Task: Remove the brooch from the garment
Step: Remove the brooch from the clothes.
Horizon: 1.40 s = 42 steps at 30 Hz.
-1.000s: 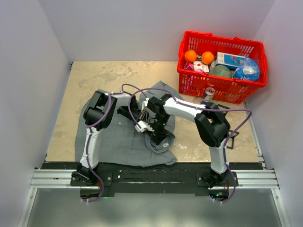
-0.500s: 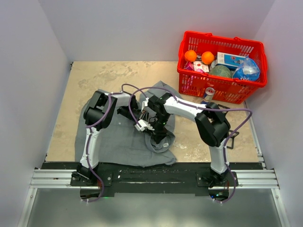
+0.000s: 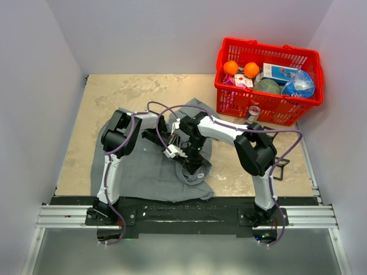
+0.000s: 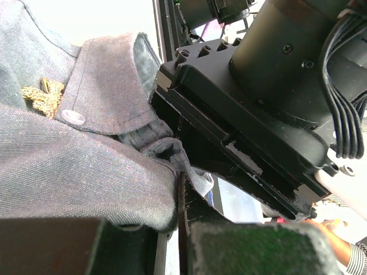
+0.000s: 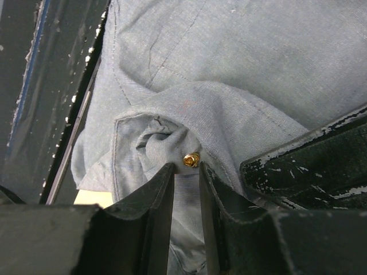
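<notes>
The grey garment (image 3: pixel 137 166) lies spread on the table, bunched where my grippers meet. In the left wrist view a gold brooch (image 4: pixel 41 96) sits on its collar (image 4: pixel 103 86) beside a white button (image 4: pixel 73 117). My left gripper (image 4: pixel 179 189) is shut on a fold of the cloth (image 4: pixel 86 177), and it also shows in the top view (image 3: pixel 172 152). My right gripper (image 5: pixel 186 169) is narrowly open over the cloth (image 5: pixel 241 57). A small gold stud (image 5: pixel 191 160) pokes out of a bunched fold right at its fingertips. The right gripper also shows in the top view (image 3: pixel 192 163).
A red basket (image 3: pixel 269 114) with oranges, boxes and bags stands at the back right. The right gripper's black body (image 4: pixel 258 114) fills the left wrist view close above the collar. White walls enclose the table on three sides.
My right arm's elbow has shifted slightly left. Both grippers stay together at the bunched collar.
</notes>
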{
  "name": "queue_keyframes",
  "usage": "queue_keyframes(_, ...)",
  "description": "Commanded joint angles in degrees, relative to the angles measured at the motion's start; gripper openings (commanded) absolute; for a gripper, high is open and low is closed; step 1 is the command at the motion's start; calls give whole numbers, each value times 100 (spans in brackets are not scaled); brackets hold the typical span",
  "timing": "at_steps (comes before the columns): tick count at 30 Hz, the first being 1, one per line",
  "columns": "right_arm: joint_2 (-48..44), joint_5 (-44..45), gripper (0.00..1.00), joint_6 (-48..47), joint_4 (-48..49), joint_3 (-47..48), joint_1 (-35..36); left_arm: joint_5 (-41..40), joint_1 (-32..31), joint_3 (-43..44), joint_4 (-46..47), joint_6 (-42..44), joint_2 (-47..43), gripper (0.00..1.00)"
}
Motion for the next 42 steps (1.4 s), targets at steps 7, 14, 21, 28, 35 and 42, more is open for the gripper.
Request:
queue_keyframes(7,158,-299,29,-146,-177,381,-13,768,-18,182,-126,37,5,0)
queue_keyframes(14,281,-396,27,-128,-344,583,-22,786,-18,208,-126,20,31,0)
queue_keyframes(21,333,-492,27,-75,-371,662,-40,795,-27,208,-126,20,58,0)
queue_keyframes(28,421,-501,25,-67,-441,759,-40,786,-27,217,-126,20,66,0)
queue_keyframes(35,492,-484,23,-84,-520,856,-48,777,-27,243,-126,11,84,0)
queue_keyframes(42,588,-457,19,-111,-608,943,-49,777,-27,269,-126,2,101,0)
